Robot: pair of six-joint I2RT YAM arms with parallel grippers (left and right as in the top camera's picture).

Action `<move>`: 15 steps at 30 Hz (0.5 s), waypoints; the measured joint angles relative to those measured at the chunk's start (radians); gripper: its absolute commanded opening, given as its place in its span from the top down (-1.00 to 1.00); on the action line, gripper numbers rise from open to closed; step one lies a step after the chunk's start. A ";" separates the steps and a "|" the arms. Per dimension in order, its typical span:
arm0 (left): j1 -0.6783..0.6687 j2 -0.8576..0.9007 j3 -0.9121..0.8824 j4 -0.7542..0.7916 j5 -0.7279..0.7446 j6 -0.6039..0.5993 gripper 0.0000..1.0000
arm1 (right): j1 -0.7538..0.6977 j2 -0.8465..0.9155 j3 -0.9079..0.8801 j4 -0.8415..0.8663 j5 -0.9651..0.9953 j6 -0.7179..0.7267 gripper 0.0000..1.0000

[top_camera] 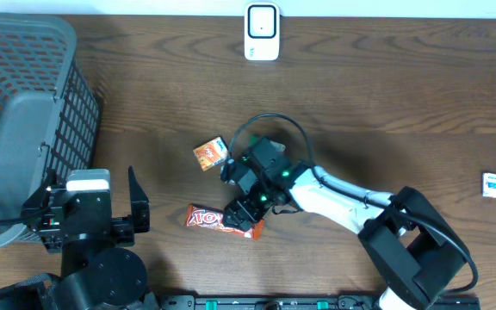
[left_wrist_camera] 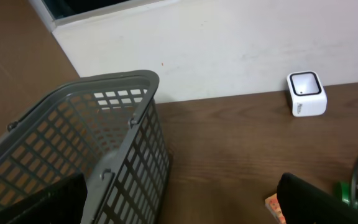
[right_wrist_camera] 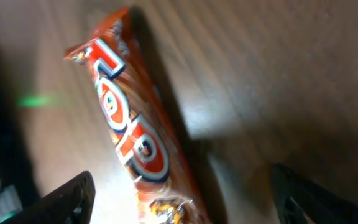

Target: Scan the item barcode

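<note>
While your right pincer (top_camera: pixel 250 211) hangs spread over it, orange candy bar (right_wrist_camera: pixel 129 137), white-edged lettering, lies flat on tabletop (top_camera: pixel 386 95). Count: one bar, one small orange packet (top_camera: pixel 211 153), one scanner (top_camera: pixel 262 32). Left pincer (top_camera: pixel 91 202) spread.

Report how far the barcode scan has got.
Done: the right end effector hangs open over the orange candy bar, which lies flat on the table. In hand: the grasp; its fingers straddle the bar, not closed on it. Left: lift it and show its barcode to the white scanner at the far edge. The left end effector is open beside the basket.
</note>
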 measured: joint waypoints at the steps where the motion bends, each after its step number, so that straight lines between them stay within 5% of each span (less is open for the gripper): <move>1: 0.000 0.000 0.000 0.000 0.000 0.000 -0.96 | 0.016 0.000 0.015 -0.003 0.032 -0.014 -0.77; 15: 0.000 0.000 0.000 0.000 0.000 0.000 -0.96 | 0.124 -0.002 0.053 0.100 0.183 -0.153 -0.91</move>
